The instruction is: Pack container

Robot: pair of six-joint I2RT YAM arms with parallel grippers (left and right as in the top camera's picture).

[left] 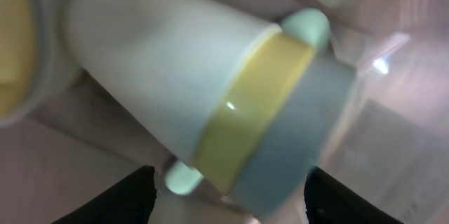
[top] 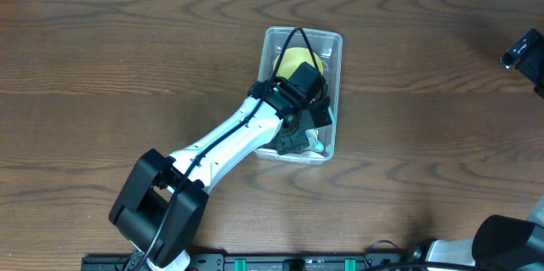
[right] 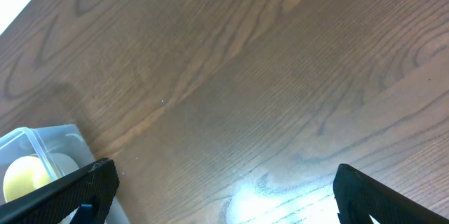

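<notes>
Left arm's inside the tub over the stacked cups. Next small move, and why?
Probably ease the left gripper straight up and out of the container. In the left wrist view the stacked cups lie on their side below the camera, and the fingers sit wide apart at either side, not visibly pressing them. The overhead view hides the fingertips, so contact cannot be confirmed; lift slowly. The right gripper is over bare table.

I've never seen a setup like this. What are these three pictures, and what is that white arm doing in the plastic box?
They show one moment from three cameras. One looks down on a wooden table. The white left arm reaches into a clear container, its gripper low inside beside a yellow bowl. The second camera rides on that wrist: a white cup with yellow and grey bands fills the view between its dark fingers; whether it's gripped is unclear. The third rides on the right gripper, open over bare table.
</notes>
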